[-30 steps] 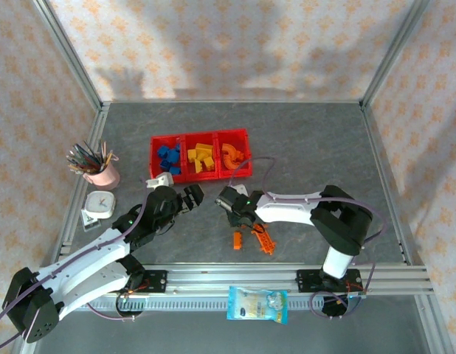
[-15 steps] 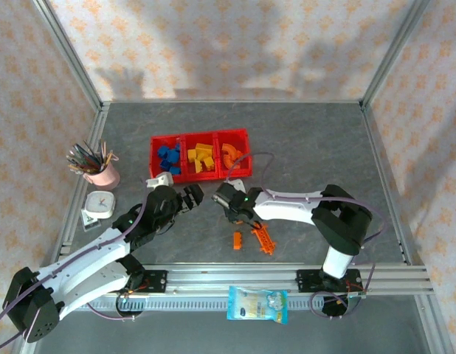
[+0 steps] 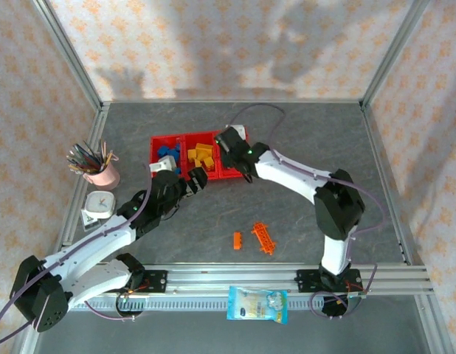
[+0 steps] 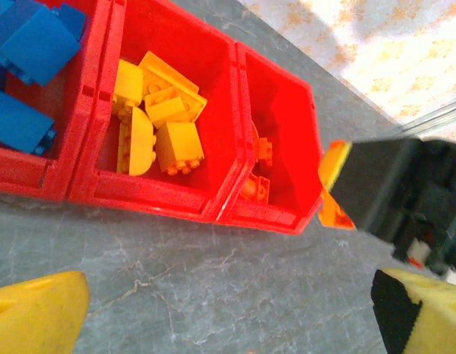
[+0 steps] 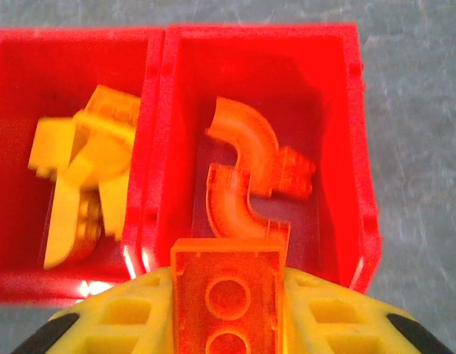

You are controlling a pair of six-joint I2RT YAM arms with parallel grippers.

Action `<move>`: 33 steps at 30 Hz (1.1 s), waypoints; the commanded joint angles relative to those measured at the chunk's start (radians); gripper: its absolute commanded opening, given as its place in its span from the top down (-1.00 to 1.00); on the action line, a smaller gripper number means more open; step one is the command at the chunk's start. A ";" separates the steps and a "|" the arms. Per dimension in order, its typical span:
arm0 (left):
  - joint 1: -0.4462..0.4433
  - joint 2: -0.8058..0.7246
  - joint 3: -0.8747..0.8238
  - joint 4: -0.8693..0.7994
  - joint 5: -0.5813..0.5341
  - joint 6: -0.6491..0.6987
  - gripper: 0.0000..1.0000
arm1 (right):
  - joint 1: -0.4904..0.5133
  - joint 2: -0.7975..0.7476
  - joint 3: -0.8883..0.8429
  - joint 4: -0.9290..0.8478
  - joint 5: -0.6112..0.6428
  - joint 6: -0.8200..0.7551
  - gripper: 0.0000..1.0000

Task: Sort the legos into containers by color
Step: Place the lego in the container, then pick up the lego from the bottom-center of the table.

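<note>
right gripper (image 5: 226, 299) pinching 1 orange brick (image 5: 228, 273) over the containers' (image 5: 361, 184) 3 o'clock bin, left gripper (image 3: 194, 179) wide open, empty, at their 6 o'clock side, 2 orange legos (image 3: 263, 238) loose on the desk (image 3: 309, 140)

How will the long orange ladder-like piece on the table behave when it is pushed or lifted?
The ladder-like orange piece looks like hard plastic, so probably stiff and light. It lies flat on the table, so a push would likely slide or turn it, not roll it. Gripped near one end, it may tilt.
</note>
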 commanded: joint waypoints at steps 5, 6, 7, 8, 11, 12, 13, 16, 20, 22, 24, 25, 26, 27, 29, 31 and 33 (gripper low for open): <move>0.037 0.076 0.062 0.060 0.026 0.055 -0.98 | -0.081 0.189 0.213 -0.040 0.034 -0.069 0.37; 0.038 0.080 0.063 0.062 0.026 0.055 -0.98 | -0.086 0.205 0.230 -0.035 0.034 -0.073 0.36; 0.040 0.083 0.064 0.065 0.026 0.056 -0.98 | -0.092 0.222 0.243 -0.023 0.036 -0.080 0.32; 0.041 0.085 0.064 0.070 0.027 0.056 -0.98 | -0.097 0.237 0.255 -0.015 0.033 -0.087 0.26; 0.047 0.084 0.068 0.070 0.034 0.057 -0.99 | -0.105 0.277 0.308 -0.026 0.020 -0.104 0.04; 0.047 0.083 0.068 0.067 0.034 0.057 -0.98 | -0.105 0.282 0.323 -0.034 0.021 -0.106 0.01; 0.047 0.081 0.069 0.064 0.034 0.057 -0.99 | -0.105 0.282 0.331 -0.035 0.023 -0.108 -0.02; 0.048 0.071 0.070 0.060 0.035 0.054 -0.98 | -0.106 0.250 0.316 -0.020 0.002 -0.110 -0.06; 0.048 0.054 0.065 0.061 0.046 0.044 -0.98 | -0.104 0.181 0.253 0.000 -0.047 -0.107 -0.07; 0.048 0.043 0.057 0.062 0.053 0.037 -0.98 | -0.099 0.144 0.214 0.003 -0.060 -0.103 -0.08; 0.047 0.029 0.046 0.062 0.060 0.030 -0.98 | -0.088 0.101 0.165 0.009 -0.066 -0.107 -0.10; 0.048 0.020 0.040 0.061 0.062 0.026 -0.99 | -0.079 0.076 0.136 0.011 -0.058 -0.107 -0.12; 0.048 0.012 0.030 0.057 0.064 0.024 -0.98 | -0.071 0.050 0.106 0.012 -0.052 -0.103 -0.13; 0.047 0.002 0.024 0.054 0.063 0.023 -0.98 | -0.065 0.027 0.078 0.012 -0.048 -0.100 -0.14; 0.048 -0.019 0.010 0.038 0.058 0.021 -0.99 | -0.049 -0.027 0.008 0.017 -0.051 -0.089 -0.16; 0.048 -0.038 -0.002 0.021 0.060 0.020 -0.98 | -0.032 -0.073 -0.048 0.010 -0.045 -0.069 -0.19; 0.048 -0.059 -0.018 0.004 0.064 0.013 -0.98 | -0.011 -0.118 -0.102 0.001 -0.044 -0.052 -0.21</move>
